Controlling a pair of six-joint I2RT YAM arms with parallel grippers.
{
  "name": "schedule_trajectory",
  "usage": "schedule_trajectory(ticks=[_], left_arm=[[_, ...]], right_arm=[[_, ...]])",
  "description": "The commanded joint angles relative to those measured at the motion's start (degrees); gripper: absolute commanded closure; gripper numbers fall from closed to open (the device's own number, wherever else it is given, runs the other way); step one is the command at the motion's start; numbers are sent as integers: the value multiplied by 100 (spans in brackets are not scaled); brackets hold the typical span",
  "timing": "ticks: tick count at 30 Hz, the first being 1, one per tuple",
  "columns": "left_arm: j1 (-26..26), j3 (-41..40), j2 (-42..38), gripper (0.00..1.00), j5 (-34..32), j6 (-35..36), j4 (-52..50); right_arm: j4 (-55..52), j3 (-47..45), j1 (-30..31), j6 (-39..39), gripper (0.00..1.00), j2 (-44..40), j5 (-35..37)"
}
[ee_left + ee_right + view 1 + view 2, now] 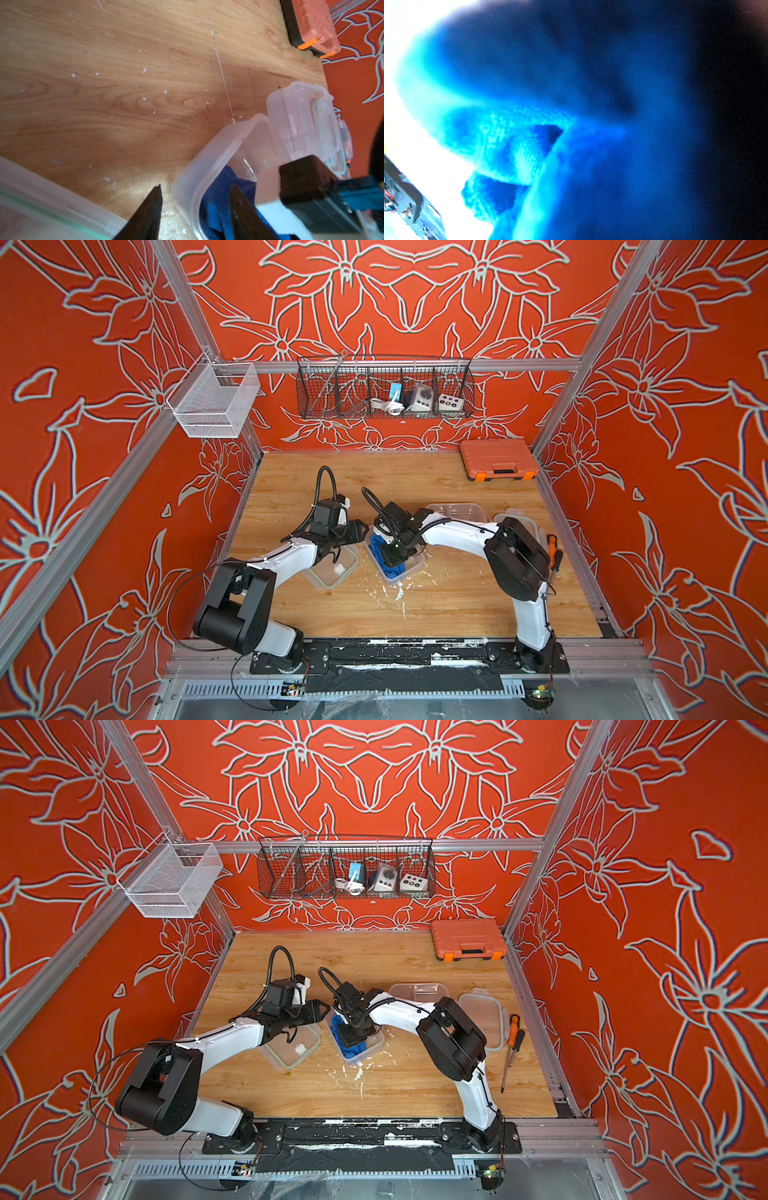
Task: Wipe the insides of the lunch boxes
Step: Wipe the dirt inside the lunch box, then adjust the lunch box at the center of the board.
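the wooden table (415,481) carries an orange tool case (496,458) in its far right corner. nearer the arms, the larger lunch box (328,580) sits lidless under the left arm. it is clear, slightly milky plastic with rounded corners, and the wood grain shows through its floor. just to its right, with a strip of table between, stands the smaller lunch box (207,158). it is the same cloudy plastic with a thick rolled rim, also open, and turned at a slant. a clear lid (415,991) and a second lid (484,1017) lie flat further right, behind the right arm. a blue cloth (390,570) is bunched inside the smaller box (it fills nearly the whole right wrist view). the right gripper (395,558) points down into that box, jaws closed on the cloth. the left gripper (196,187) has its jaws apart, one finger outside the box's near wall and clear of it, the other inside over the cloth. a small white scrap (338,568) lies in the larger box.
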Motion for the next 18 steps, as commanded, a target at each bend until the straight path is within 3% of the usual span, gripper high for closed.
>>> schedule_trajectory(ticks=[1, 7, 15, 18], left_arm=[[-26, 144, 62, 50, 68, 186, -57], [-77, 229, 219, 60, 129, 255, -66], [-264, 316, 330, 62, -27, 441, -73], [-268, 388, 502, 67, -33, 463, -88]], right_arm=[[-308, 75, 20, -139, 100, -163, 191], [-268, 56, 16, -199, 100, -249, 89], [-364, 65, 10, -325, 100, -212, 19], [-329, -58, 10, -314, 100, -296, -7]])
